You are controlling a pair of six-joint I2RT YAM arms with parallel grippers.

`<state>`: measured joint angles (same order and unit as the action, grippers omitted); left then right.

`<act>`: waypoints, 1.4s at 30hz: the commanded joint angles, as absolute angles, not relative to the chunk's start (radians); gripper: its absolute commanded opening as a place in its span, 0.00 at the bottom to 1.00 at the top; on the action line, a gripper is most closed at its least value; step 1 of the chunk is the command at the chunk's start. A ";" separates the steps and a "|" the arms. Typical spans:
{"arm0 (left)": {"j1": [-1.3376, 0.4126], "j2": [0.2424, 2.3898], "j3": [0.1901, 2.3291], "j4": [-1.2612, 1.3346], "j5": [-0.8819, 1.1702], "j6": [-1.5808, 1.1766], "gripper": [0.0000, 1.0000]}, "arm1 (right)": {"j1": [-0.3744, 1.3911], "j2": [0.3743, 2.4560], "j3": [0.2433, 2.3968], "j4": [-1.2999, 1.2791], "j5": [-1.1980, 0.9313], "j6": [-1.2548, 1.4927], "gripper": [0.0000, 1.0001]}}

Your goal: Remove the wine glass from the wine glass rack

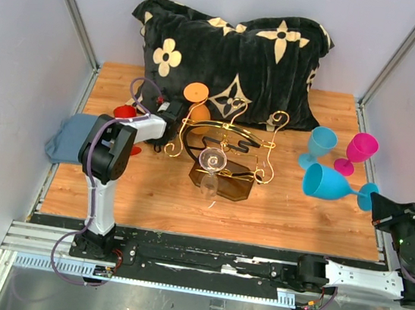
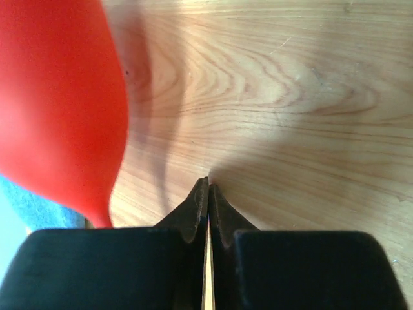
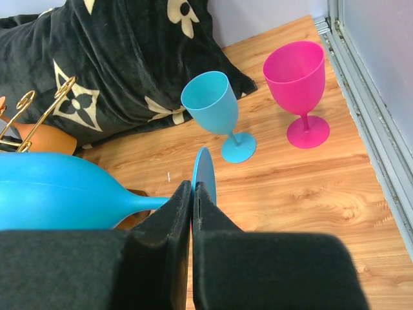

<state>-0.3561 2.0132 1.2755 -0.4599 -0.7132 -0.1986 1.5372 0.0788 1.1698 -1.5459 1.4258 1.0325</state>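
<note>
Pointing at bare wood, left gripper (image 2: 208,184) has its fingers pressed together, just a thin slit between them, nothing pinched; red glass (image 2: 58,110) fills the left of its wrist view, close beside the fingers, with a bit of blue cloth (image 2: 32,203) showing at the lower left; from above, this arm reaches in at the left side of the rack (image 1: 228,181), close to its gold curls, contact unclear; wine glass (image 1: 212,163), clear, is at the front middle of the rack, over the dark brown base, one round end up by the black rails and the rest pointing toward the near edge; hard to tell exactly how it hangs; neither gripper touches it; orange glass (image 1: 197,96) sits behind the rack, just in front of the black pillow (image 1: 229,51) with cream flower marks; right gripper (image 3: 192,188) also has its fingers pressed together, tips nipping the rim of the foot of a big blue glass (image 3: 64,190), held up in the air on its side; past it a small blue glass (image 3: 210,100) and a pink glass (image 3: 297,71) stand upright, near each other, not touching; all of this is at the right of the wood table (image 1: 276,217), well apart from the rack.
</note>
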 commanded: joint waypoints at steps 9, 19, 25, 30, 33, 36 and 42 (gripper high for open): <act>-0.376 2.001 1.221 -0.436 -0.560 -0.308 0.15 | 1.561 0.085 1.205 -1.599 1.514 1.014 0.01; -0.235 1.826 1.288 -0.473 -0.501 -0.350 0.59 | 1.562 0.086 1.211 -1.600 1.505 0.998 0.01; -0.207 1.764 1.339 -0.461 -0.475 -0.322 0.68 | 1.560 0.095 1.214 -1.598 1.511 0.998 0.01; -0.192 1.759 1.392 -0.471 -0.448 -0.321 0.70 | 1.561 0.102 1.219 -1.598 1.511 0.997 0.01; -0.163 1.776 1.423 -0.494 -0.457 -0.330 0.76 | 1.561 0.102 1.223 -1.597 1.507 0.992 0.01; -0.105 1.812 1.461 -0.528 -0.398 -0.345 0.79 | 1.561 0.103 1.222 -1.597 1.506 0.991 0.01; -0.071 1.908 1.560 -0.614 -0.396 -0.322 0.88 | 1.560 0.109 1.218 -1.597 1.512 0.995 0.01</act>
